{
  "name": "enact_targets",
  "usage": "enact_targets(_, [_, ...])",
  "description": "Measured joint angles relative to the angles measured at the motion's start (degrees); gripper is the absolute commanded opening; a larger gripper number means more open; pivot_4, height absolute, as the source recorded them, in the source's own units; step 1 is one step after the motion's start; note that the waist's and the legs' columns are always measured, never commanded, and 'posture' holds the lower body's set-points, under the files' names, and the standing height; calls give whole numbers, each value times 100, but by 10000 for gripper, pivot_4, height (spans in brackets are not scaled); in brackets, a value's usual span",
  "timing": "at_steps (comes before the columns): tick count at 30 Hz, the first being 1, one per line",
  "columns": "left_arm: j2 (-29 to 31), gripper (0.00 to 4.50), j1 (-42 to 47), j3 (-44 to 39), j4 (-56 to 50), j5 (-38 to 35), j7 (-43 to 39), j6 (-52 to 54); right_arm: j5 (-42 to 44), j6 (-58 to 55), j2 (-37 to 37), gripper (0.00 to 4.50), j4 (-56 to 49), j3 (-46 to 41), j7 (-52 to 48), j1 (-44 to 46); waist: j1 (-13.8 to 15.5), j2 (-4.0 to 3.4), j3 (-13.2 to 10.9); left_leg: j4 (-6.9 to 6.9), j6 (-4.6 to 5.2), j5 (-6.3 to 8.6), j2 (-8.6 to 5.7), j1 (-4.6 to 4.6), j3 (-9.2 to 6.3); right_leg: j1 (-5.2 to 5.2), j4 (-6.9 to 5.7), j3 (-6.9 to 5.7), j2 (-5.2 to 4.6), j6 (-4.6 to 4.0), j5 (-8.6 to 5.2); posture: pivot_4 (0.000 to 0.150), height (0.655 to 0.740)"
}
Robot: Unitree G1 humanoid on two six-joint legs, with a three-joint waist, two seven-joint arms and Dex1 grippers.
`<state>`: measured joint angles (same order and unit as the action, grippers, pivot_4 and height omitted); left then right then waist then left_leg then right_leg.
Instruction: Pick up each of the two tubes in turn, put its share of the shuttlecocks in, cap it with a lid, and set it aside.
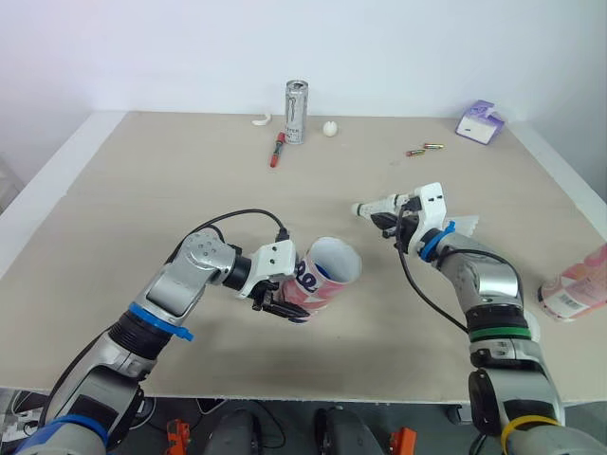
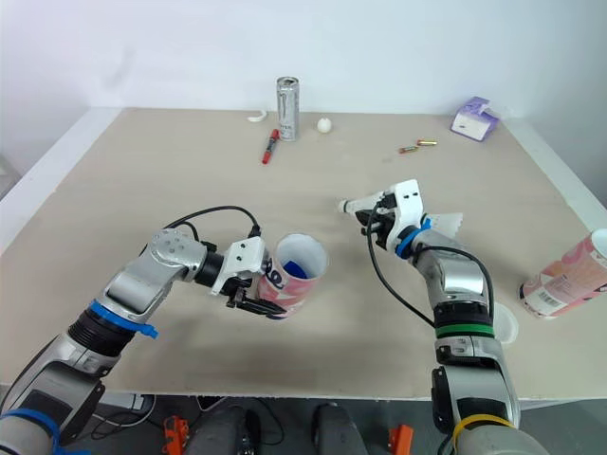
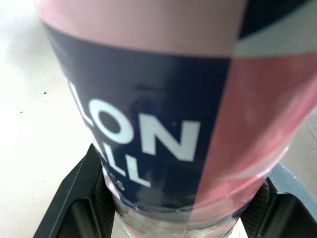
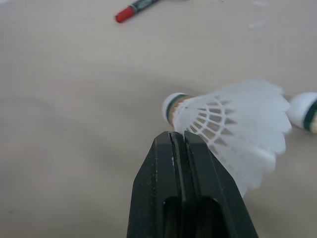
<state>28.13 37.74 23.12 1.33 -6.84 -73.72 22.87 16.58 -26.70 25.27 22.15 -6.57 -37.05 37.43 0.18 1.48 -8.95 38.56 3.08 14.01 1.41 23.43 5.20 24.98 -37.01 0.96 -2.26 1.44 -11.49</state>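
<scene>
**Loading the first tube: tube presented by the left arm, shuttlecock brought by the right.**

At left, the left end effector [image 1: 273, 303] is clamped around the lower body of the pink-and-navy tube [image 1: 327, 275]. It holds the tube just above the worktop [image 1: 142, 190], tilted so that the open mouth faces up and toward the right arm, probably to give a clear entry. Right of the mouth and a little apart from it, the right end effector [image 1: 394, 224] has its fingers pressed together on the feather skirt of a shuttlecock [image 4: 233, 124]. The cork end points toward the tube, the orientation that suits cork-first insertion. A second shuttlecock [image 4: 303, 111] lies just beside it on the worktop. At the far right edge the second tube [image 1: 577, 289] stands upright, not yet handled.
</scene>
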Motion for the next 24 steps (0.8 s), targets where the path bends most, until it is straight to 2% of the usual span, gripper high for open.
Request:
enact_targets(4, [-10, 26639, 20, 5, 42, -1, -36, -22, 173, -325, 86, 421, -1025, -15, -39, -558, 14, 0, 0, -1, 1, 1, -3, 4, -4, 0, 0, -1, -1, 2, -4, 1500, 7400])
enact_targets(5, [-32, 26639, 54, 15, 103, -6, -59, -51, 339, -488, 305, 421, -1826, -106, -86, -972, 26, -1, 0, 0, 1, 1, -6, 8, -8, 3, 0, -1, -2, 3, -5, 1500, 7400])
enact_targets(8, [-26, 26639, 81, 11, 161, -9, -84, -51, 397, -517, 589, 421, -2381, -209, -204, -1149, 15, -1, 0, 0, 1, 1, -8, 5, -6, 1, 2, 1, -3, 5, -7, 1500, 7400])
enact_targets(11, [-38, 26639, 103, 16, 208, -16, -93, -50, 513, -436, 1276, 421, -3305, -345, -645, -1547, 21, -1, 0, 1, 2, 0, -9, 3, -10, -2, 2, 1, -3, 19, -39, 1500, 7400])
enact_targets(13, [-32, 26639, 135, 24, 227, -13, -115, -46, 546, -332, 1486, 421, -3558, -455, -863, -1629, 21, -2, -1, 1, 2, 1, -9, -2, -9, -7, 2, 1, -3, 18, -40, 1500, 7400])
enact_targets(15, [-20, 26639, 144, 19, 267, -27, -158, -48, 677, -43, 2266, 421, -4268, -612, -1540, -1721, 21, -13, -2, 0, 2, 1, -11, -2, -8, -4, 2, 4, -3, 18, -41, 1500, 7400])
enact_targets(17, [-28, 26639, 170, 26, 308, -27, -176, -48, 762, 392, 2746, 421, -4815, -747, -2105, -1609, 21, -9, -1, 0, 2, 1, -6, -7, -13, -9, 2, 0, 3, 14, -44, 1500, 7400])
enact_targets(19, [-50, 26639, 195, 39, 346, -31, -181, -48, 865, 678, 3001, 421, -5275, -695, -2504, -1558, 22, -6, -1, 0, 2, 1, -3, -5, -16, -10, 2, -5, 3, 11, -45, 1500, 7400])
enact_targets(24, [-54, 26639, 204, 49, 359, -47, -184, -48, 962, 812, 3237, 421, -5573, -550, -2750, -1462, 22, -2, -2, 1, 2, 1, -6, -5, -11, -9, 2, -3, -4, 11, -46, 1500, 7400])
